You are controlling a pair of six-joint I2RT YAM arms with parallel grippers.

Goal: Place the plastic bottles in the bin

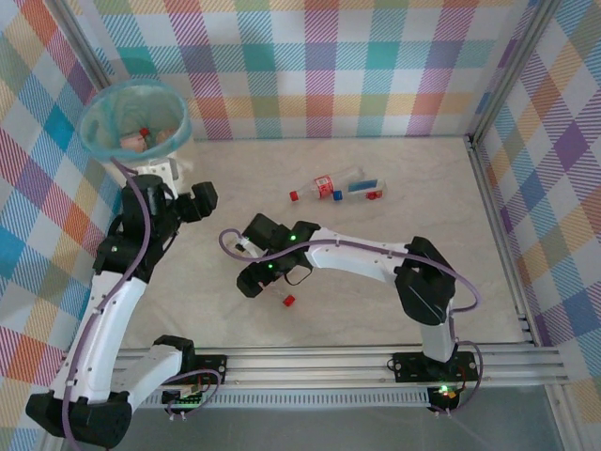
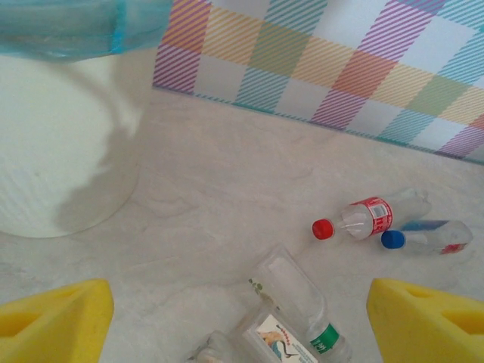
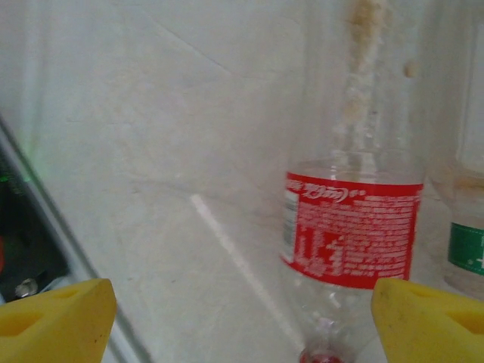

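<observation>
The bin [image 1: 136,117], cream-white with a teal liner [image 2: 76,26], stands at the far left and holds several bottles. My left gripper [image 1: 199,201] hangs open just right of it, yellow fingertips [image 2: 53,318] wide apart over two clear bottles, one with a green label [image 2: 302,299] and one with a picture label [image 2: 281,340]. A red-capped bottle [image 1: 324,186] and a blue-capped bottle [image 1: 364,185] lie mid-table. My right gripper [image 1: 263,271] is open low over a red-label bottle [image 3: 352,234], which lies between its fingers, close to the right fingertip [image 3: 427,321].
Checkered walls [image 1: 376,66] close off the back and both sides. A metal rail [image 1: 376,362] runs along the near edge and appears at the left of the right wrist view [image 3: 45,219]. The green-label bottle [image 3: 469,246] lies right of the red-label one.
</observation>
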